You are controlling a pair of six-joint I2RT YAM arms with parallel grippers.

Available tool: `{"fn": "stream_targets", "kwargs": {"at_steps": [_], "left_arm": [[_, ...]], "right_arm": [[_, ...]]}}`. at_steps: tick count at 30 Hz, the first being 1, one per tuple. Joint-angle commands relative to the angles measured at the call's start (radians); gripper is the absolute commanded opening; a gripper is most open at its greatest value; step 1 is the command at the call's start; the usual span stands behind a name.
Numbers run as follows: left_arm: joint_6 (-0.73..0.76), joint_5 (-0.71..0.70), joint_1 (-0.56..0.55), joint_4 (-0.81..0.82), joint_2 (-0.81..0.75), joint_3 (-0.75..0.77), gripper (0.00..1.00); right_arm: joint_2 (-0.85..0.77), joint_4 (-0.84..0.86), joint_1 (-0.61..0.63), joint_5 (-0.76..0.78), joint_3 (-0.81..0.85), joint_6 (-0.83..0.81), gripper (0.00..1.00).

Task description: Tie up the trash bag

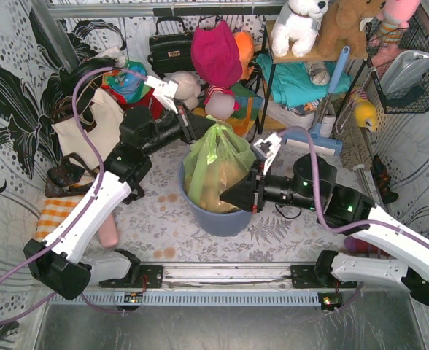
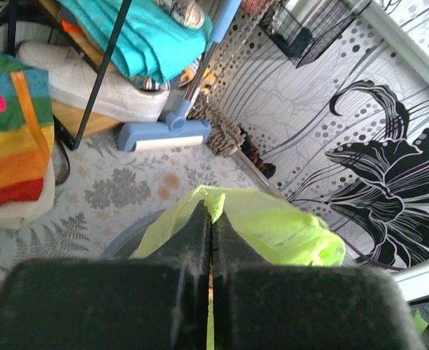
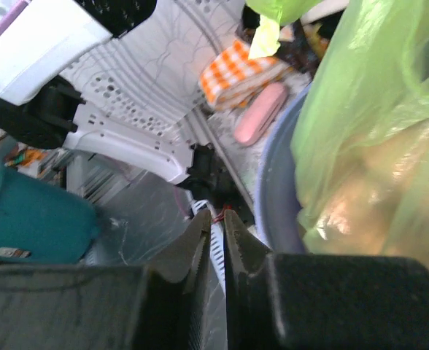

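Observation:
The trash bag point(image 1: 218, 164) is thin light-green film with tan paper showing through, and it stands in a blue round bin point(image 1: 218, 217) at the table's middle. My left gripper point(image 1: 202, 125) is shut on the bag's gathered top and holds it up; in the left wrist view the green film point(image 2: 273, 227) sticks out past the closed fingertips of the gripper point(image 2: 211, 211). My right gripper point(image 1: 235, 195) is shut and empty, at the bin's right side. In the right wrist view the gripper point(image 3: 214, 219) is beside the bin wall point(image 3: 273, 189) and the bag point(image 3: 368, 146).
A white tote point(image 1: 90, 131) stands at the back left. An orange checked cloth point(image 1: 58, 215) and a pink object point(image 1: 109, 232) lie by the left arm. A shelf with toys and a blue brush point(image 1: 318, 138) are at the back right. A metal rail point(image 1: 222, 275) runs along the front.

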Motion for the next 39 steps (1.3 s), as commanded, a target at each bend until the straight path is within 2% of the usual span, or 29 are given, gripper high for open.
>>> {"fn": "stream_targets", "kwargs": {"at_steps": [1, 2, 4, 10, 16, 21, 25, 30, 34, 37, 39], "left_arm": [[-0.002, 0.015, 0.001, 0.052, -0.021, -0.034, 0.0], [-0.007, 0.02, 0.001, 0.051, -0.026, -0.04, 0.0], [-0.014, 0.034, 0.001, 0.047, -0.033, -0.05, 0.0], [-0.022, 0.062, 0.002, 0.02, -0.042, -0.06, 0.0], [-0.028, 0.084, 0.002, 0.006, -0.05, -0.061, 0.0], [-0.033, 0.093, 0.001, 0.002, -0.051, -0.058, 0.0], [-0.035, 0.097, 0.001, 0.003, -0.055, -0.062, 0.0], [-0.039, 0.097, 0.001, 0.004, -0.056, -0.06, 0.0], [-0.037, 0.102, 0.001, 0.004, -0.057, -0.057, 0.0], [-0.04, 0.102, 0.001, 0.003, -0.06, -0.056, 0.0], [-0.039, 0.1, 0.001, 0.005, -0.061, -0.055, 0.0]], "right_arm": [[-0.098, 0.089, 0.007, 0.164, -0.034, -0.185, 0.24], [-0.102, 0.119, 0.007, 0.182, -0.044, -0.241, 0.36], [-0.094, 0.184, 0.007, 0.2, -0.057, -0.396, 0.49], [-0.052, 0.417, 0.008, 0.149, -0.12, -0.845, 0.7], [-0.008, 0.661, 0.01, 0.084, -0.21, -1.214, 0.76], [0.035, 0.807, 0.01, 0.068, -0.237, -1.315, 0.75], [0.06, 0.913, 0.01, 0.086, -0.253, -1.359, 0.69], [0.107, 0.947, 0.009, 0.09, -0.248, -1.418, 0.46], [0.125, 0.956, 0.01, 0.09, -0.246, -1.433, 0.38], [0.126, 0.956, 0.01, 0.078, -0.245, -1.43, 0.26], [0.118, 0.943, 0.01, 0.065, -0.24, -1.416, 0.1]]}}
